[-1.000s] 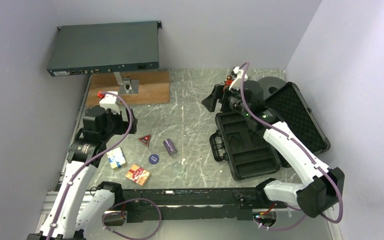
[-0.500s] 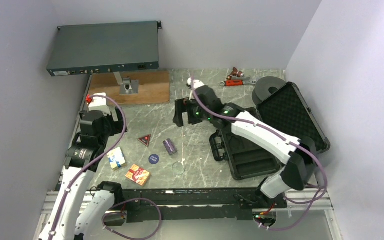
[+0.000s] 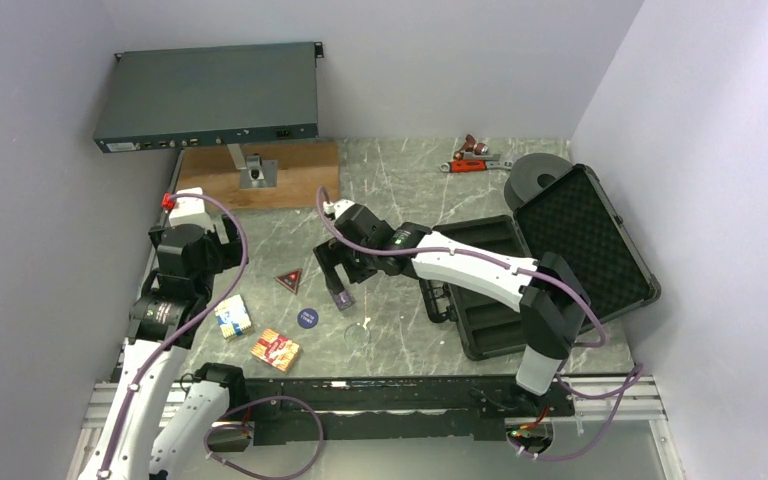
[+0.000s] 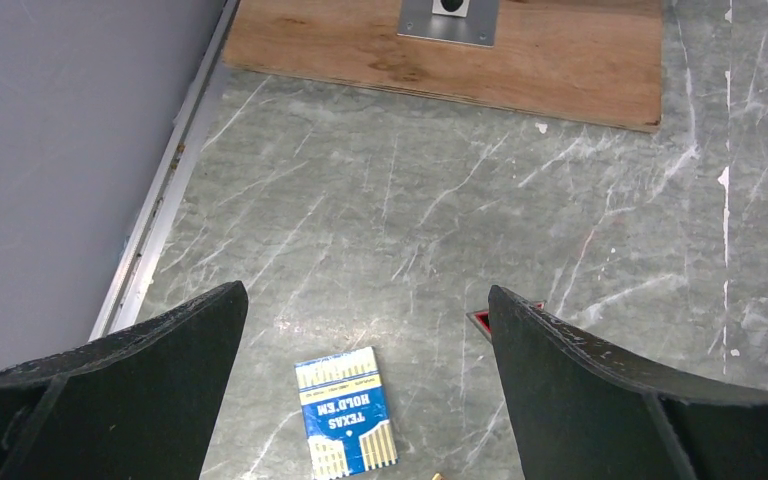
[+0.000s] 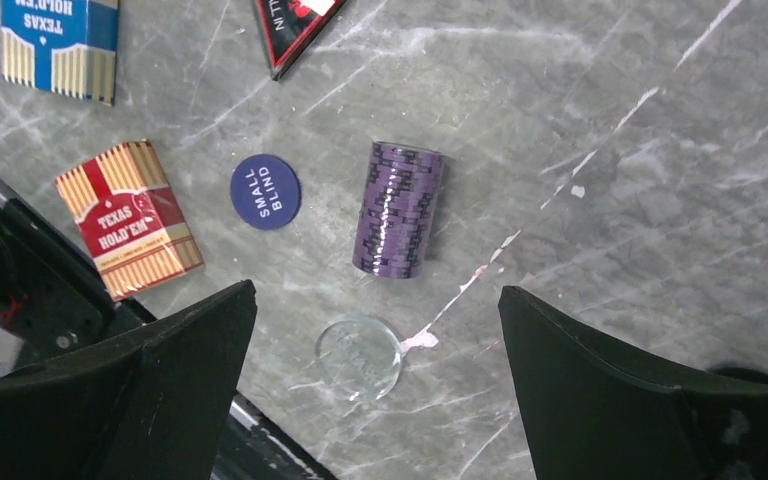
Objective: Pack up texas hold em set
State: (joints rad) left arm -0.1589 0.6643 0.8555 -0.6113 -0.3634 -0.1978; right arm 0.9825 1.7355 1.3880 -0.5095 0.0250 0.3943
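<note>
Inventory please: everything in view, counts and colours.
case: 1, black, open, right side
blue-white card box: 1, blue-white, near left
red card box: 1, red, beside it
chip stack: 1, purple, lying centre
blue disc: 1, blue, centre
triangle: 1, red, beyond blue disc
clear disc: 1, transparent, near centre
spool: 1, black, behind case
tool: 1, red-handled, far edge
board: 1, wooden, far left
rack unit: 1, grey, above board
left end effector: 1, black, open, left side
right end effector: 1, black, open, over chip stack

Blue-and-white cardboard card box [image 4: 346, 412] flat on grey marble table [image 4: 410, 200], between wide-spread fingers [image 4: 160, 370] of left gripper [image 4: 363, 300], touching neither. Brown wooden board [image 4: 360, 45] at far end. Corner of red triangle [image 4: 505, 318] peeking past right finger.
</note>
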